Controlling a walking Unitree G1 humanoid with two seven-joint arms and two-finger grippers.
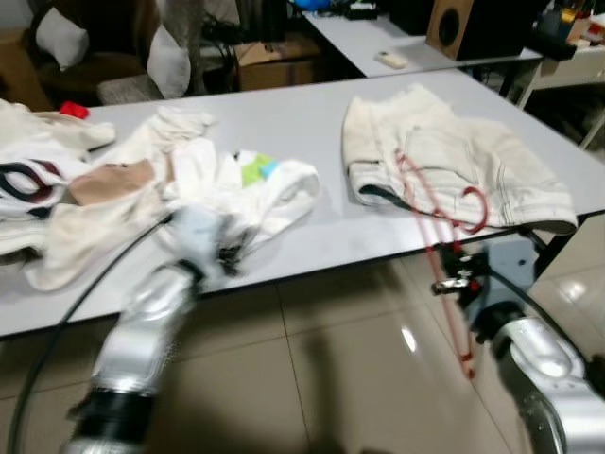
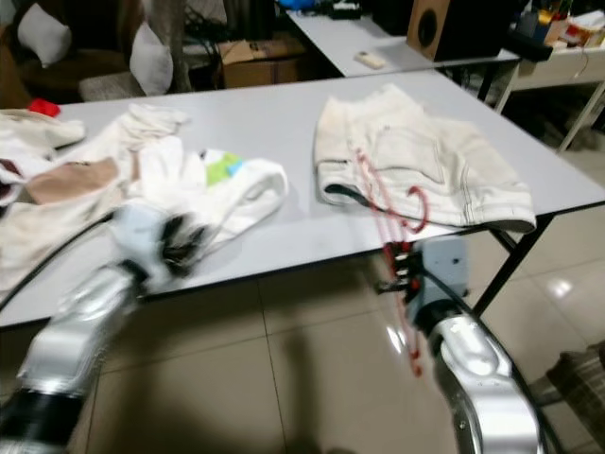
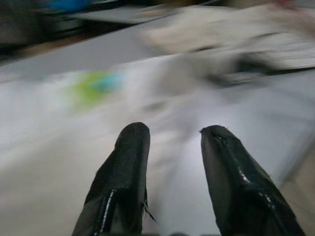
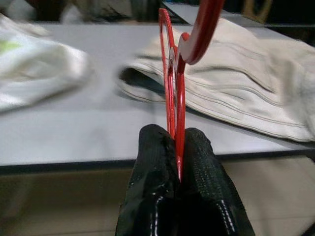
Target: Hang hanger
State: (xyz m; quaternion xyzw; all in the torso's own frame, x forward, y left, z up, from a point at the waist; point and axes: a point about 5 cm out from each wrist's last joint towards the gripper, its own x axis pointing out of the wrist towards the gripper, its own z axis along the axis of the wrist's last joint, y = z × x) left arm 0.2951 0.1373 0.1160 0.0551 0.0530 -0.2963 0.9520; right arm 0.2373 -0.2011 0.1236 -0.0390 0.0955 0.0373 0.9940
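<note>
A red wire hanger point(image 4: 170, 73) stands up between the fingers of my right gripper point(image 4: 177, 135), which is shut on its shoulder near the hook. This gripper point(image 1: 460, 274) hangs just off the front edge of the grey table point(image 1: 284, 113), in front of cream shorts point(image 1: 463, 161) lying flat on it. The hanger's hook reaches up over the shorts. My left gripper point(image 3: 174, 132) is open with nothing between its fingers. It hovers, blurred, at the table's front edge by a heap of white clothes point(image 1: 189, 180).
More clothes cover the table's left end point(image 1: 38, 180). Behind it stand a second table with a speaker point(image 1: 452, 26), a cardboard box point(image 1: 274, 61) and a chair with cushions point(image 1: 142, 57). Glossy tiled floor point(image 1: 340, 378) lies below, and a black table leg point(image 2: 506, 265) stands at right.
</note>
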